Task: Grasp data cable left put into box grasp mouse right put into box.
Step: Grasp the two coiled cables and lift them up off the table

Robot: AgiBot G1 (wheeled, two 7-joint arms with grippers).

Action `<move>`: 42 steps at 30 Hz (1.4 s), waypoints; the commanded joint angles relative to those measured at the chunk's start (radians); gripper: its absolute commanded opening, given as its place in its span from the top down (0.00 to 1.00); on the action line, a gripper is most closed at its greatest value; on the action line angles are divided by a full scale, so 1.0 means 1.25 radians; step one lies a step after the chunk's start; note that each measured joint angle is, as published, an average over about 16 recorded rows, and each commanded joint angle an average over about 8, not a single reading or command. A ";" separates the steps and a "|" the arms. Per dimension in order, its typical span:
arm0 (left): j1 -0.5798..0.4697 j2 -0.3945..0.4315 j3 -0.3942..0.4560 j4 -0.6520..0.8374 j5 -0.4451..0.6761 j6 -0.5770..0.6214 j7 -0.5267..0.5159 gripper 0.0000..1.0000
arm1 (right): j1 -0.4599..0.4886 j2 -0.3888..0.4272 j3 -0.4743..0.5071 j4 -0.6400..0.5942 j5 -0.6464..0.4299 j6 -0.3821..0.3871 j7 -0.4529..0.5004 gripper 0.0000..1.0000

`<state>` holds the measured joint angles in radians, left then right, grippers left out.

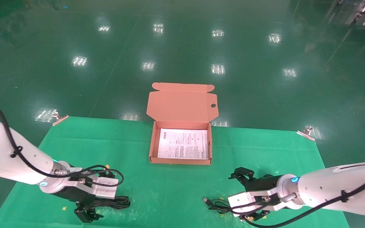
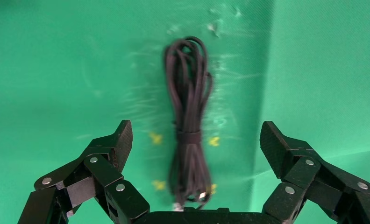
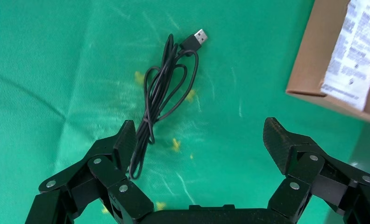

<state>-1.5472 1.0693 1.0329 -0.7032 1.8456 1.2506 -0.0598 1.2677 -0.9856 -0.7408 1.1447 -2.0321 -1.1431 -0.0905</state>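
The left pincer (image 2: 195,144) hangs low over the green-covered desk (image 1: 176,186) with its fingers (image 2: 115,144) spread wide apart and nothing between them. Directly below the gap lies the data cable (image 2: 188,126), a narrow oblong bundle of black loops bound near its middle by a dark band; it runs lengthwise away from the pincer's palm, and neither finger touches it. In the head view the same bundle (image 1: 116,202) lies on the desk, partly under the left pincer (image 1: 89,213).

The right pincer (image 3: 199,144) is also held low over the desk, fingers (image 3: 281,144) wide apart and holding nothing. Ahead of its opening, closer to one finger than the other, lies a thin black cord (image 3: 162,98) in loose loops that ends in a USB plug (image 3: 195,39). The mouse body itself cannot be made out in any view. In the head view the cord (image 1: 217,205) and plug sit just to the box side of the right pincer (image 1: 249,196).

The box (image 1: 152,142) stands open beyond both pincers, roughly midway between them, lid flap raised at the far side, a white printed sheet (image 1: 184,144) flat inside. One corner of it (image 3: 309,70) shows in the right wrist view, apart from the cord.
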 commanded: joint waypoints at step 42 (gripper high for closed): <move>-0.043 0.126 -0.031 0.455 -0.055 -0.083 0.253 1.00 | 0.034 -0.088 0.014 -0.321 0.054 0.086 -0.149 1.00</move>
<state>-1.6012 1.2276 0.9940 -0.1341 1.7768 1.1466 0.2563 1.3099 -1.0951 -0.7231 0.7434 -1.9645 -1.0359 -0.2774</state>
